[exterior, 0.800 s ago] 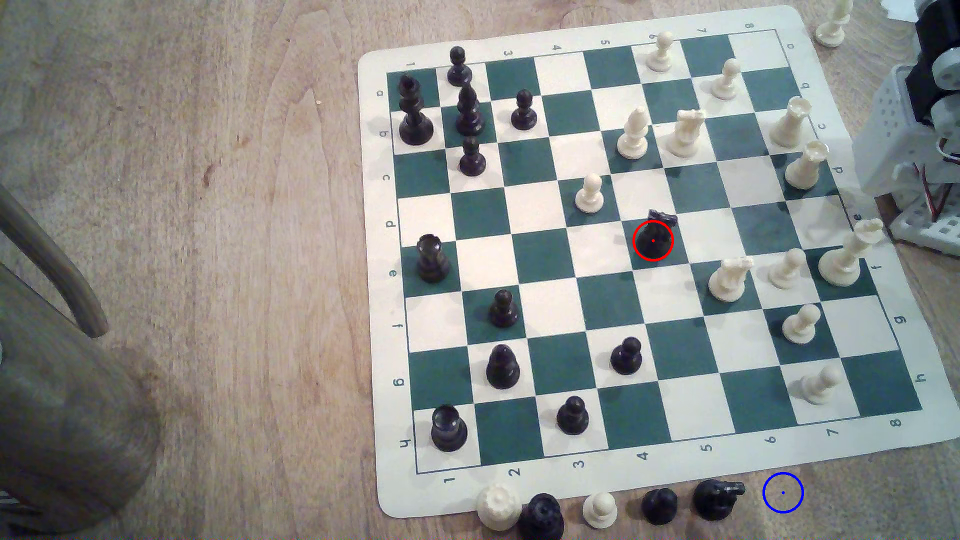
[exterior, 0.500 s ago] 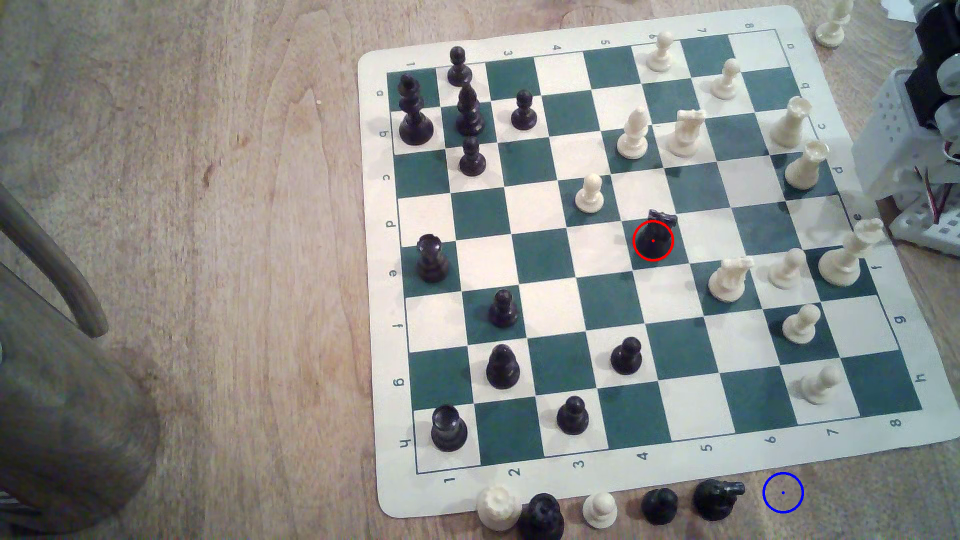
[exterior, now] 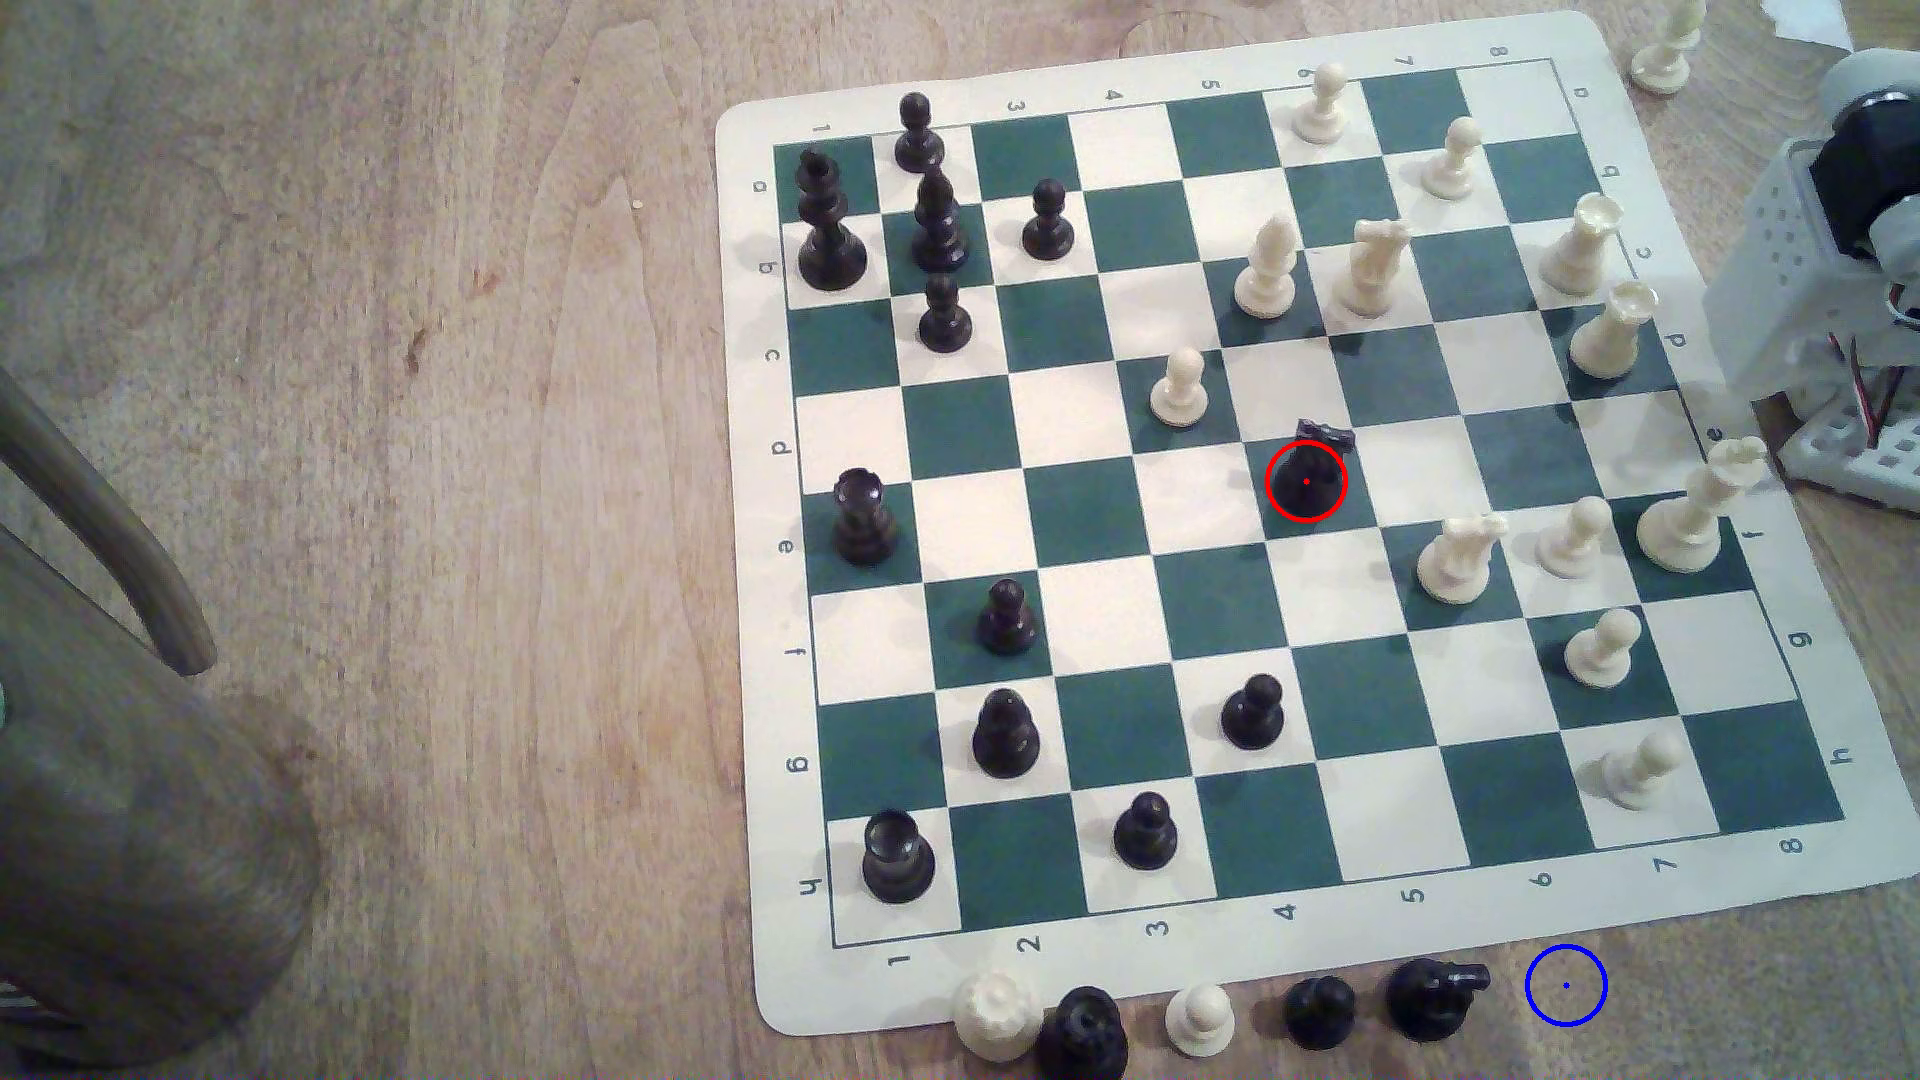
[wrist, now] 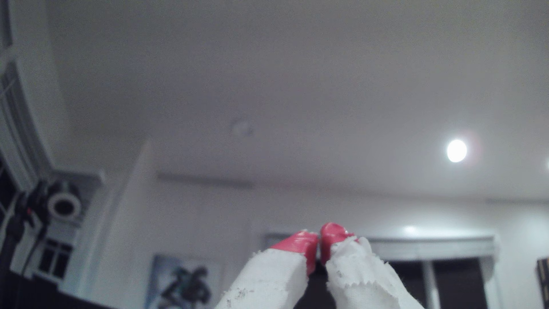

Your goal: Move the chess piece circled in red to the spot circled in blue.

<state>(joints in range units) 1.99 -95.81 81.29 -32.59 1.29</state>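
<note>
This is looking like a lived-in home room, perhaps a living room. A roll-up chess mat (exterior: 748, 582) is lying on a wooden table (exterior: 416, 415). The wrist view is showing a white ceiling with a recessed light (wrist: 456, 150) glowing, a blurry framed picture (wrist: 184, 282) hanging on the wall, and a dark window (wrist: 430, 282).

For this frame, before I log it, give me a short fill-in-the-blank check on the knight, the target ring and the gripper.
1. The circled black knight stands on a ____ square of the board.
2. The blue ring lies on bare ____, off the mat.
3. The gripper, red-tipped, points up at the ceiling with jaws ____.
4. The piece nearest the blue ring is another black ____.

Missing words: green; wood; shut; knight
</note>
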